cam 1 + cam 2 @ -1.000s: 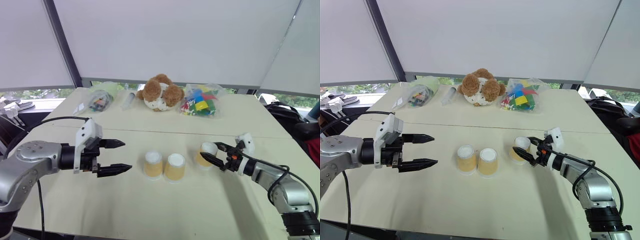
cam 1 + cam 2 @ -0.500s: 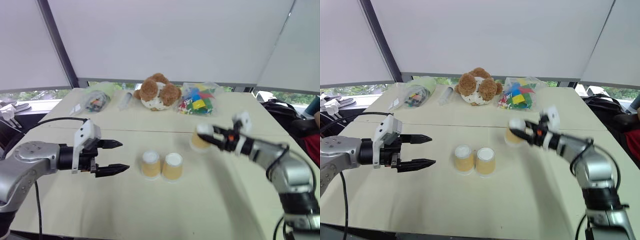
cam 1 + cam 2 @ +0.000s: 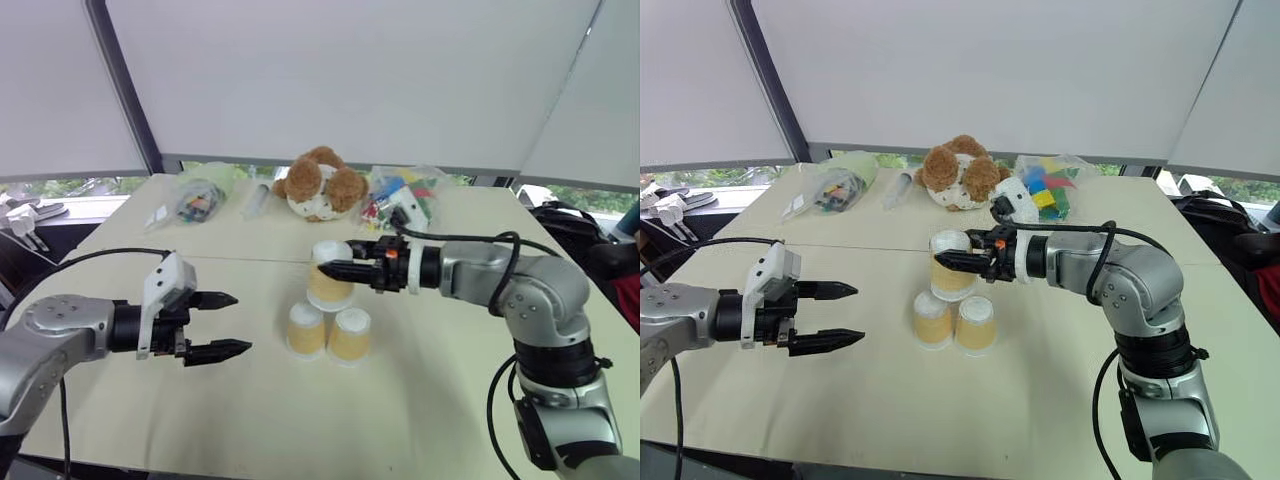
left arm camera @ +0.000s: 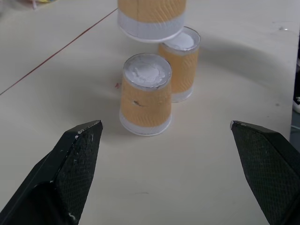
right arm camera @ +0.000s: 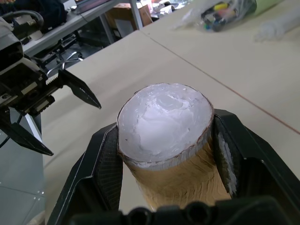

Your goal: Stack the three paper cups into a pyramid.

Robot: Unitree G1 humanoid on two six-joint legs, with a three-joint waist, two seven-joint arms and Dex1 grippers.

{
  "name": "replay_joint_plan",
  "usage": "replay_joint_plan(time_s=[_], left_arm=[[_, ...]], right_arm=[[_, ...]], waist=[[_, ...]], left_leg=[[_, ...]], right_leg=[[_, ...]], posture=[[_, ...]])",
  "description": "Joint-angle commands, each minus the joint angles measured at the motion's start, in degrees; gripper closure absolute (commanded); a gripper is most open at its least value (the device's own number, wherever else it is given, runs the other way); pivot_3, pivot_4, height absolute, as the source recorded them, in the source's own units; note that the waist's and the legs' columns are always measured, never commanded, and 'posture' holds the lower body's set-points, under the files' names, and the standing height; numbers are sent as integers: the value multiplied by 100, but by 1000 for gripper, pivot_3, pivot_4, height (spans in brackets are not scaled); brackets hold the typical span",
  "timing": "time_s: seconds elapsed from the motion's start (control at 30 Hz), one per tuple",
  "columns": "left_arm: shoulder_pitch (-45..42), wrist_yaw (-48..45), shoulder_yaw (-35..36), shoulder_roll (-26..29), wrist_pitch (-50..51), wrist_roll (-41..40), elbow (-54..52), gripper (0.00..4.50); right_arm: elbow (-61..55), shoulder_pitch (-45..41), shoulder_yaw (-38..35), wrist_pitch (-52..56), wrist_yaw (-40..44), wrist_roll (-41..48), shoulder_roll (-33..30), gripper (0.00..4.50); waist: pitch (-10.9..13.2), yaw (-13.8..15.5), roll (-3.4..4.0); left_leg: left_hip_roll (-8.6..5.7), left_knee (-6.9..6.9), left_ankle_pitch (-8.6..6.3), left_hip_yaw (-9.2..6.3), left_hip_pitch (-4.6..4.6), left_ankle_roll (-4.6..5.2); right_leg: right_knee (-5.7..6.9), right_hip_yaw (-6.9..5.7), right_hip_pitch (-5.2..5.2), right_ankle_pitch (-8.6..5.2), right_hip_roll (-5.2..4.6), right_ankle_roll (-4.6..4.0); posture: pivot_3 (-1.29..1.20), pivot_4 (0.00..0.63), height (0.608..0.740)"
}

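Two paper cups [image 3: 306, 329] [image 3: 349, 334] stand upside down side by side on the table, tan sides with white bases up. The third paper cup [image 3: 329, 278] hangs upside down just above and behind them, with my right gripper [image 3: 336, 268] shut on its upper part; in the right wrist view the black fingers [image 5: 101, 164] clasp the cup [image 5: 164, 122] on both sides. There is no pyramid at this moment. My left gripper [image 3: 225, 323] is open to the left of the cups, its fingers [image 4: 77, 154] spread wide and aimed at the near cup [image 4: 145, 101].
At the back of the table [image 3: 420, 400] lie a brown teddy bear [image 3: 320, 185], a bag of coloured blocks [image 3: 400, 205], a clear bag of small items [image 3: 195, 198] and a clear plastic item [image 3: 257, 198]. A seam crosses the table behind the cups.
My right gripper has shut on the third cup, lifted it off the table at the right and carried it left, above the standing pair. The left gripper has hardly moved.
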Motion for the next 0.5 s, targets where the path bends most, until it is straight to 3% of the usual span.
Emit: replay_joint_plan(time_s=[0.03,0.5], left_arm=[[41,102,248,-18,-122,-31,-189,0],[-6,212,109,-62,-266,22,-94,0]], right_arm=[[-192,-18,-53,27,-4,87,9,2178],[-276,310,27,-72,-16,71,209,2178]], waist=[[0,-8,0],[0,-14,0]], left_leg=[[1,-1,0,-1,0,0],[2,-4,0,-1,0,0]], right_leg=[[0,0,-1,0,1,0],[0,0,-2,0,4,0]], posture=[[0,150,740],[0,150,740]])
